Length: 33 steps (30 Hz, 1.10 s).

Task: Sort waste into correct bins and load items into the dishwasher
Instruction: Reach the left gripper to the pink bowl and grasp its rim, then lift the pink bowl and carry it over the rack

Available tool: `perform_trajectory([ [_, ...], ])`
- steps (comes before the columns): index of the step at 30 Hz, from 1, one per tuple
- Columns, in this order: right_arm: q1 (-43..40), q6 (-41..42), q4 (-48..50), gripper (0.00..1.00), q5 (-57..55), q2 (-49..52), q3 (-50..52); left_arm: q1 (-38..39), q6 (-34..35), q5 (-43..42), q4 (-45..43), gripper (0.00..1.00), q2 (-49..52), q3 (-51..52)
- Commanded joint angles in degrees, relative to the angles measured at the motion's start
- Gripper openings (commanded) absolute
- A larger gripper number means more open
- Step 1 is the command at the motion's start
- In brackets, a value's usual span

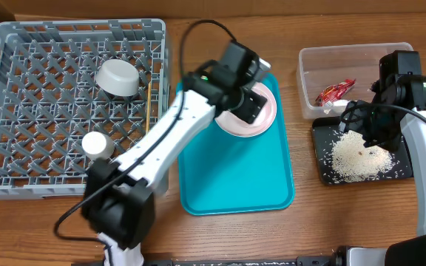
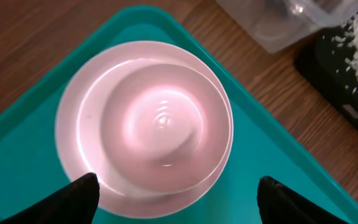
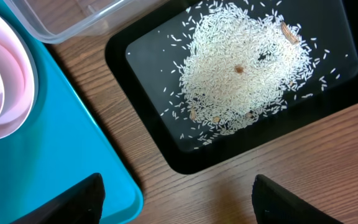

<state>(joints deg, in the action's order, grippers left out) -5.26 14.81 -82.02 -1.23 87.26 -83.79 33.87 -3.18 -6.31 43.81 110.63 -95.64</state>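
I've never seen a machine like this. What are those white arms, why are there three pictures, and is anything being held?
They are two robot arms, each ending in a two-finger gripper. One picture looks down from above the table; the other two come from cameras on the wrists, so the dark shapes at the bottom are fingers. A grey dish rack holds a white bowl, a small white cup and chopsticks. A teal tray carries a pinkish bowl that seems to sit on a pink plate. A clear tub holds a red wrapper, and a black tray holds rice. The left gripper hovers open over the pinkish bowl; the right gripper is open over the black tray. Neither holds anything.
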Motion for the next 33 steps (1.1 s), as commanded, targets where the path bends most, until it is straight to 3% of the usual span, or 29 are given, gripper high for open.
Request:
perform_trajectory([
  [1, -0.28, 0.22, 0.17, 0.79, -0.87, -0.48, -0.61, 1.68, -5.49, -0.61, -1.53, 0.84, 5.07, -0.87],
  [7, -0.28, 0.22, 0.2, 0.81, -0.87, -0.48, -0.61, 3.08, -5.64, -0.79, -3.63, 0.77, 11.96, -0.87],
  [9, -0.28, 0.2, 0.22, 0.81, -0.87, -0.48, -0.61, 3.08, -5.57, -0.79, -3.26, 0.61, 13.66, -0.87],
  [12, -0.28, 0.2, 0.24, 0.81, -0.87, -0.48, -0.61, 3.08, -5.6, -0.76, -1.62, 0.49, 14.67, -0.85],
  [16, -0.28, 0.2, 0.28, 0.81, -0.87, -0.48, -0.61, 2.91, -5.6, -0.76, -0.22, 0.18, 14.6, -0.87],
  [17, -0.28, 0.2, 0.26, 0.81, -0.87, -0.48, -0.61, 2.84, -5.6, -0.74, 0.59, 0.04, 14.6, -0.87],
  [25, -0.28, 0.17, 0.22, 0.81, -0.87, -0.48, -0.61, 2.75, -3.37, -0.76, 4.94, 0.04, 12.48, -1.86],
  [33, -0.28, 0.0, 0.22, 0.82, -0.87, -0.48, -0.61, -1.27, 6.8, -0.79, 9.07, 0.04, 2.05, -3.78],
])
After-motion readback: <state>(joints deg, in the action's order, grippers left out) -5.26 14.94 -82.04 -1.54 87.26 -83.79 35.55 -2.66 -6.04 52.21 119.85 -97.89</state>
